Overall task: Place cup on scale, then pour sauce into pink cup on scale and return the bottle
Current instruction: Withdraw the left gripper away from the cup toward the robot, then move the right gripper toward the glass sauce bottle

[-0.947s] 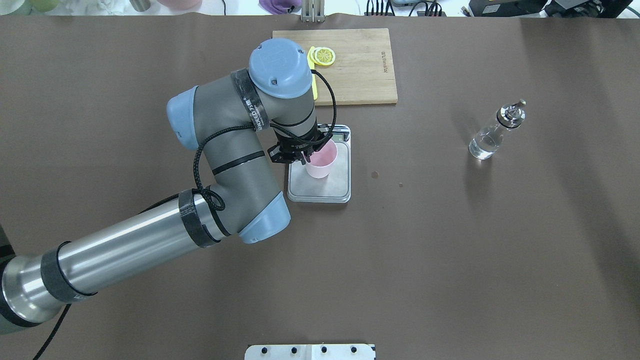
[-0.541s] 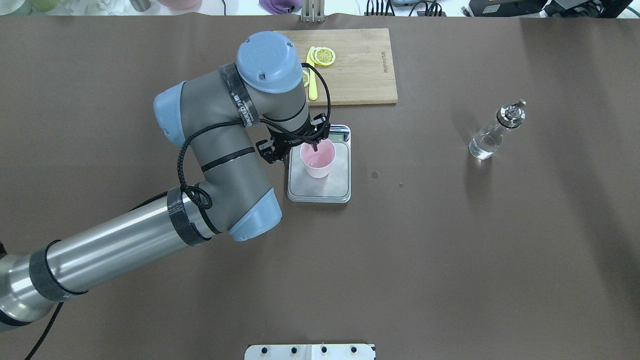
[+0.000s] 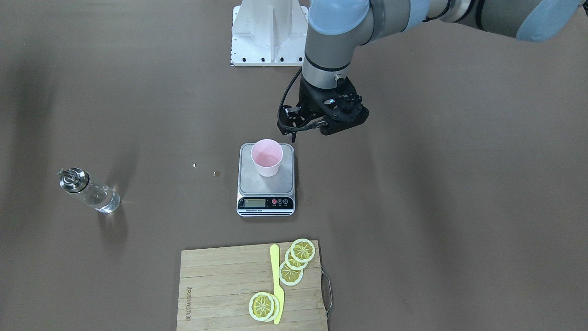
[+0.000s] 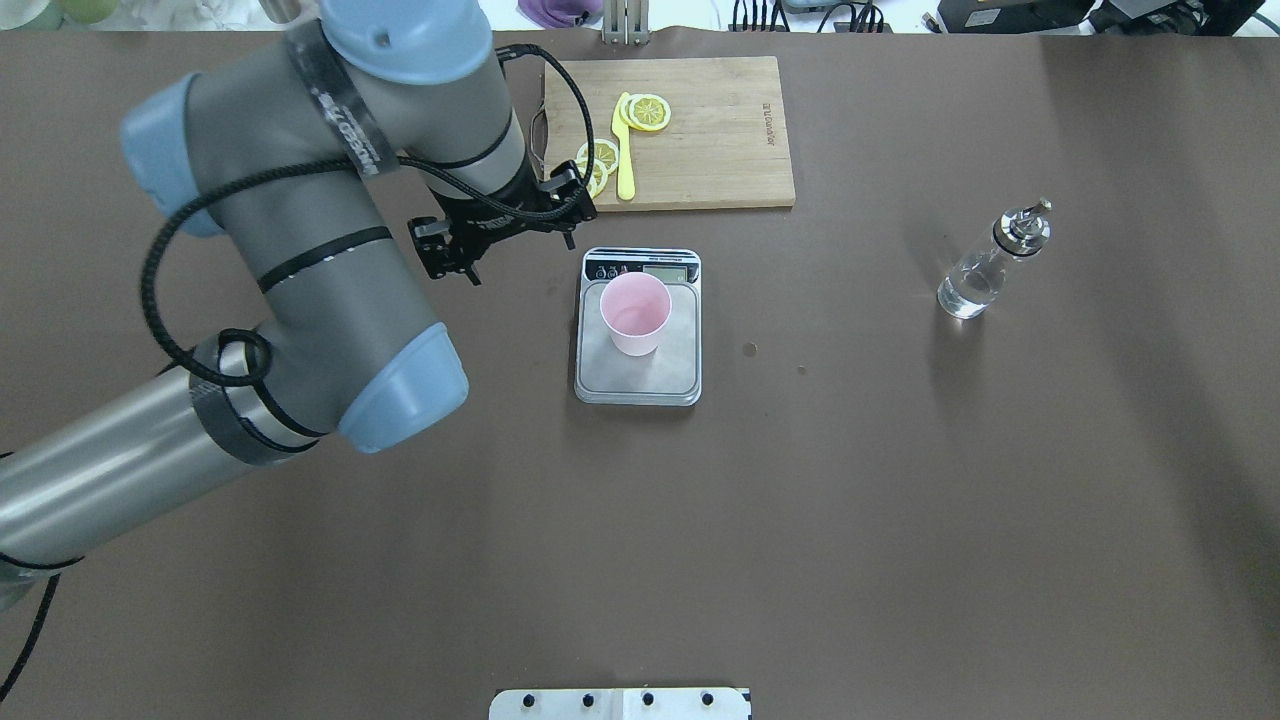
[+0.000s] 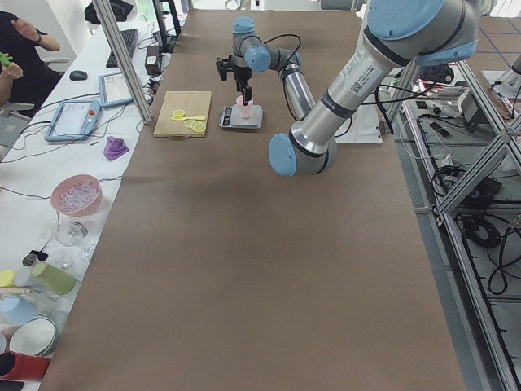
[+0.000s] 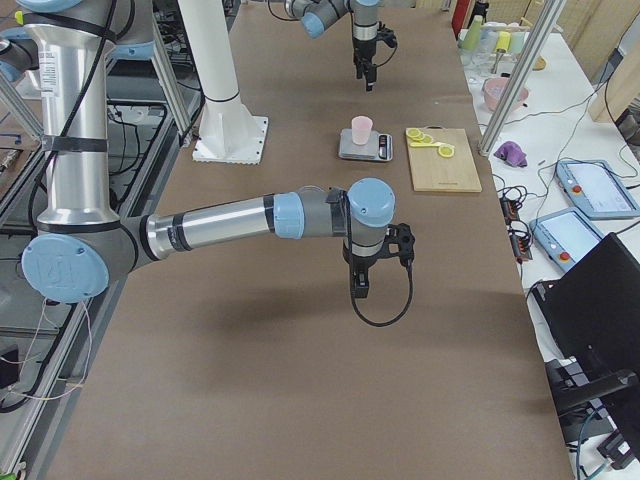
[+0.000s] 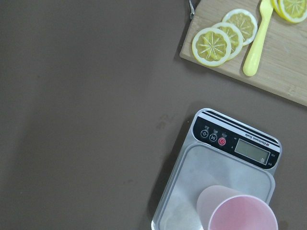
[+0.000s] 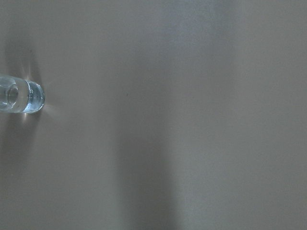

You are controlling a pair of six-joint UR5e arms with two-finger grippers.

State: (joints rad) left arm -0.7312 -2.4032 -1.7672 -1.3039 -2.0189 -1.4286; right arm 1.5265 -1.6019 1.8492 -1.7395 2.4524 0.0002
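The pink cup stands upright on the scale, in the middle of its plate; it also shows in the front view and the left wrist view. My left gripper is open and empty, raised above the table beside the scale's left back corner, clear of the cup. The glass bottle with clear sauce and a metal spout stands alone far to the right, and shows at the left edge of the right wrist view. My right gripper hangs high over the table; I cannot tell whether it is open.
A wooden cutting board with lemon slices and a yellow utensil lies just beyond the scale. Small specks mark the brown table between scale and bottle. The white base plate sits at the near edge.
My left gripper has let go of the cup's rim, risen and swung away to the left and back. The cup stays on the scale. The bottle has not moved.
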